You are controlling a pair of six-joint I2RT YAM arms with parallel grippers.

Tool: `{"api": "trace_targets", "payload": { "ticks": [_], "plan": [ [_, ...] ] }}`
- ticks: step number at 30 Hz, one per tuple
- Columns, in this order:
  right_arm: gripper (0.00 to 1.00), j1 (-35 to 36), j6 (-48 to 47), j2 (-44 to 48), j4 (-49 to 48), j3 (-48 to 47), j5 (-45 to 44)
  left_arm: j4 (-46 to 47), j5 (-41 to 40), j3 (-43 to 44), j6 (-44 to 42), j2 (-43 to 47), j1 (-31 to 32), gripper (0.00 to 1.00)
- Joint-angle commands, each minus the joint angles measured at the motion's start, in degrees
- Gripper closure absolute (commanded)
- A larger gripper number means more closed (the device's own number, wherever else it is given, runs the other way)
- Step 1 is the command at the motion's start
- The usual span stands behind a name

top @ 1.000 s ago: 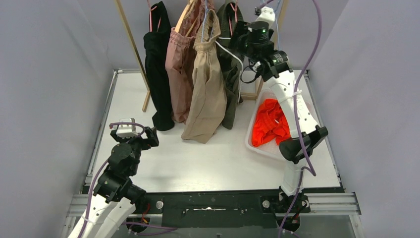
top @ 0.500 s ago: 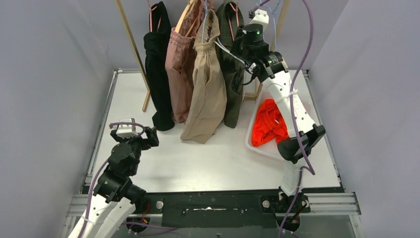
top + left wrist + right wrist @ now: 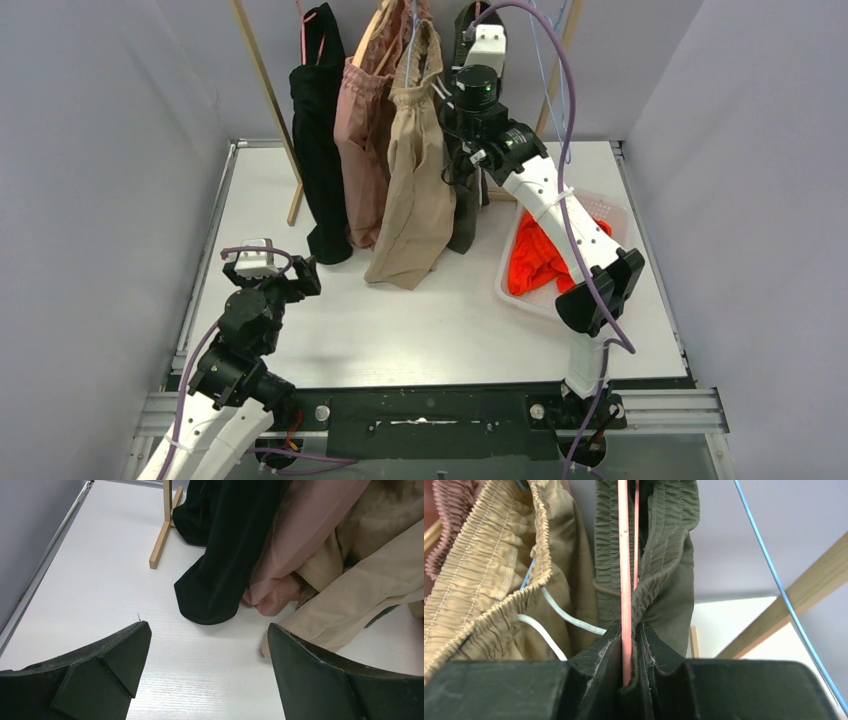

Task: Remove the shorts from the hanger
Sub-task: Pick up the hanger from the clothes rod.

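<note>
Black, dusty pink (image 3: 365, 130), beige (image 3: 420, 170) and olive green shorts (image 3: 465, 215) hang side by side on a wooden rack. My right gripper (image 3: 455, 110) is up at the olive pair's waist. In the right wrist view, the right gripper (image 3: 629, 630) is shut on the gathered olive waistband (image 3: 664, 540), with the pink hanger wire (image 3: 624, 555) pinched between the jaws too. The orange shorts (image 3: 540, 255) lie in a basket. My left gripper (image 3: 265, 265) hovers low over the table, open and holding nothing. In its own view the left gripper (image 3: 207, 645) faces the hanging hems.
The white basket (image 3: 612, 212) sits at the right of the table under my right arm. The rack's wooden post (image 3: 265, 80) and foot (image 3: 162, 540) stand at the back left. A blue wire hanger (image 3: 774, 580) and a white drawstring (image 3: 569, 620) hang near the right jaws.
My right gripper has shut on the olive shorts' waistband and hanger wire. The left arm has not moved.
</note>
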State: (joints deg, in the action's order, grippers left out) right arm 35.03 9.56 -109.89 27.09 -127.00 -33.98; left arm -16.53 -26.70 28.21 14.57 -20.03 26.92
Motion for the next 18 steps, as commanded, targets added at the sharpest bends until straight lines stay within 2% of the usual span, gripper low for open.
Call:
{"api": "trace_targets", "payload": {
  "ticks": [1, 4, 9, 18],
  "plan": [
    [1.0, 0.1, -12.0, 1.8, -18.5, -2.6, -0.7, 2.8, 0.5, 0.2, -0.6, 0.3, 0.1, 0.12],
    [1.0, 0.0, -15.1, -1.9, -16.2, -11.1, -0.9, 2.7, 0.2, 0.2, -0.6, 0.6, 0.1, 0.12],
    [1.0, -0.1, -13.5, 1.9, -21.7, -4.1, 1.2, 2.8, 0.1, 0.1, -0.5, 0.7, 0.2, 0.12],
    [1.0, 0.0, -3.4, 11.7, -19.0, 6.5, 3.3, 2.7, 0.1, 0.2, -0.6, 0.6, 0.2, 0.12]
  ]
}}
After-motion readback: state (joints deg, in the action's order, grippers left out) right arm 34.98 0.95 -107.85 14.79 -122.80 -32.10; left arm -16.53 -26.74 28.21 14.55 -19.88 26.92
